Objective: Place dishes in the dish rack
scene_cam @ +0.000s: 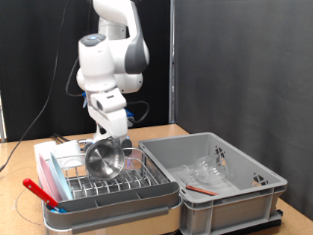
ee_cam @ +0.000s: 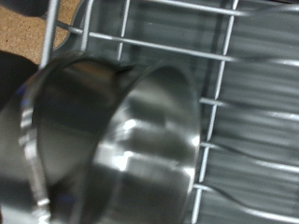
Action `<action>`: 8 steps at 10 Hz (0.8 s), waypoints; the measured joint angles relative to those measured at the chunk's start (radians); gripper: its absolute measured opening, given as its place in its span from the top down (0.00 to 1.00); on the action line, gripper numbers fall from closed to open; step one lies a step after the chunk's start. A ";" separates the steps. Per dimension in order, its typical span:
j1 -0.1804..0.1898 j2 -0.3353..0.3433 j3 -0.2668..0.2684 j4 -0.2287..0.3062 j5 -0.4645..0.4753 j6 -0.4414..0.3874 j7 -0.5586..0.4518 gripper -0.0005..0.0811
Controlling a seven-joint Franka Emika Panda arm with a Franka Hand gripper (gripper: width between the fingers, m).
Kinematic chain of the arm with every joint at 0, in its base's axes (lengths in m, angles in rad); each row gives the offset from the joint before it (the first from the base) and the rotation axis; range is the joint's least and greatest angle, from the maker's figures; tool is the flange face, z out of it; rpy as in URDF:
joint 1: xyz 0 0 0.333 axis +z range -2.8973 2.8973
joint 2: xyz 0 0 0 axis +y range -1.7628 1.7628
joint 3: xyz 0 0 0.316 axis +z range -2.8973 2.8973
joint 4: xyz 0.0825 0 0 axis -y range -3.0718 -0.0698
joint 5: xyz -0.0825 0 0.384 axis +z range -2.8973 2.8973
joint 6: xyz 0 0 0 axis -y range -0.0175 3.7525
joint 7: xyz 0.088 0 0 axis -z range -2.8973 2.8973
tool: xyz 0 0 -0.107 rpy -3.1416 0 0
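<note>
The gripper (scene_cam: 111, 137) is open at the steel bowl (scene_cam: 104, 157), tilted in the dish rack (scene_cam: 125, 184); I'd back the gripper away gently so the bowl isn't knocked

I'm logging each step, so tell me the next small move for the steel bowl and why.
Probably back the open gripper away from it. The steel bowl stands tilted in the wire dish rack, let go by the pincer; the wrist view shows rack wires close behind the bowl, so it seems already set down.
</note>
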 joint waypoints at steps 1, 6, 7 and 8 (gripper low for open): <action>-0.007 -0.028 -0.025 -0.016 0.008 0.000 -0.010 0.00; -0.018 -0.071 -0.095 -0.058 0.047 0.063 -0.039 0.00; -0.011 -0.067 -0.094 -0.068 0.058 0.051 -0.045 0.00; -0.001 -0.064 -0.092 -0.077 0.067 0.047 -0.046 0.00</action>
